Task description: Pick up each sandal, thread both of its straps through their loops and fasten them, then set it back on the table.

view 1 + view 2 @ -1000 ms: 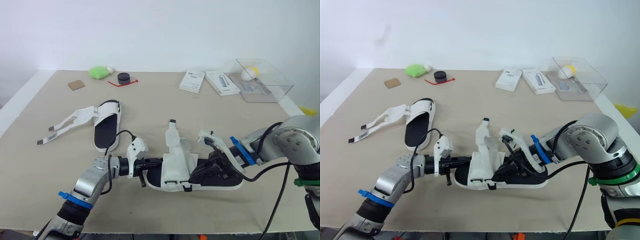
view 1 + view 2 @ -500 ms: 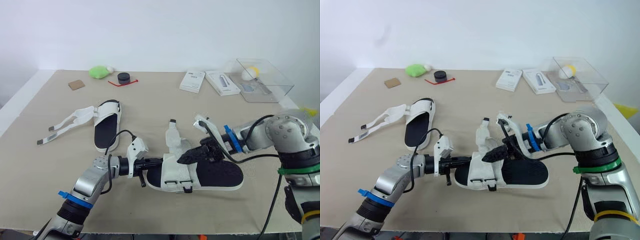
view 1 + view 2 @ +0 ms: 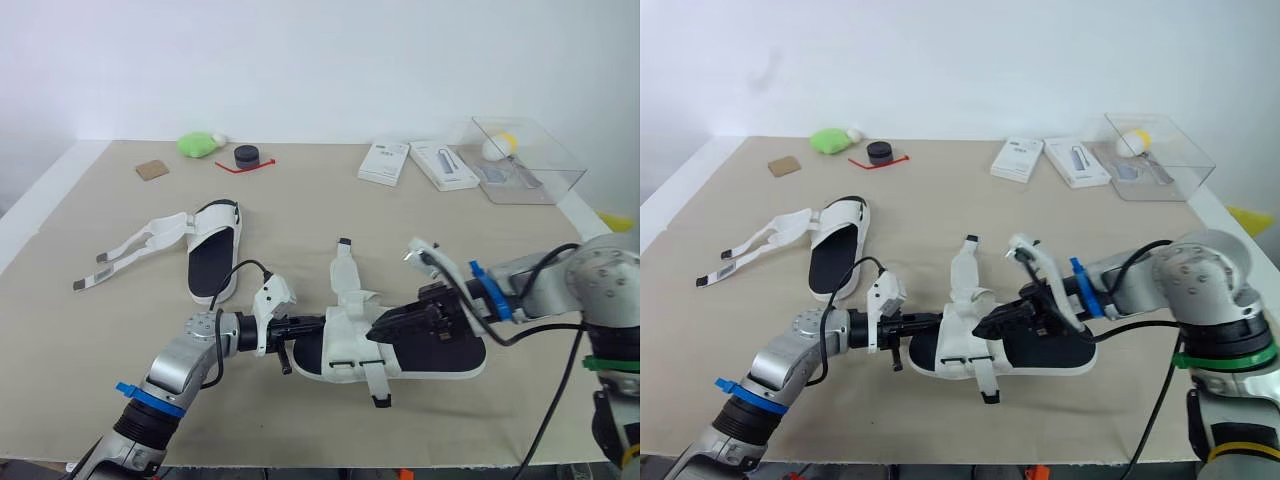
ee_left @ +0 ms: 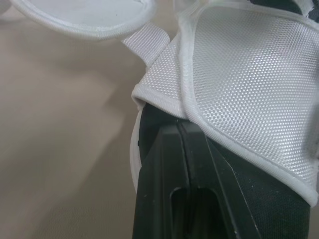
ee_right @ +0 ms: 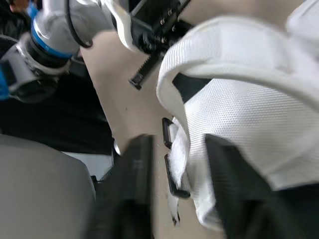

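Your near sandal [image 3: 455, 358] lies flat at the front middle of the table [image 3: 300, 200], black footbed up, heel end toward your right arm. Its white mesh upper [image 3: 345, 340] bunches over the toe end. One strap [image 3: 345, 268] stands up from it, and another, black-tipped strap [image 3: 376, 386] trails off the front edge onto the table.

Your left gripper [image 3: 292, 328] sits at the toe end. In the left wrist view its fingers [image 4: 164, 189] are pressed together into one seam, and their tips run under the mesh, so you cannot see what they pinch, if anything.

Your right gripper [image 3: 385, 322] reaches low over the footbed to the mesh. The head views show its fingertips against the white upper. The right wrist view shows its fingers [image 5: 132, 194] spread apart, with the mesh flap and two black loops [image 5: 172, 149] between them. Whether either finger presses the flap is too blurred to tell.

The second sandal [image 3: 215, 262] lies well apart, back and to your left, its straps [image 3: 130, 245] splayed open on the table.

Along the far edge sit a green lump [image 3: 197, 145], a black disc [image 3: 247, 156], two white boxes [image 3: 385, 162] and a clear container [image 3: 520, 160].
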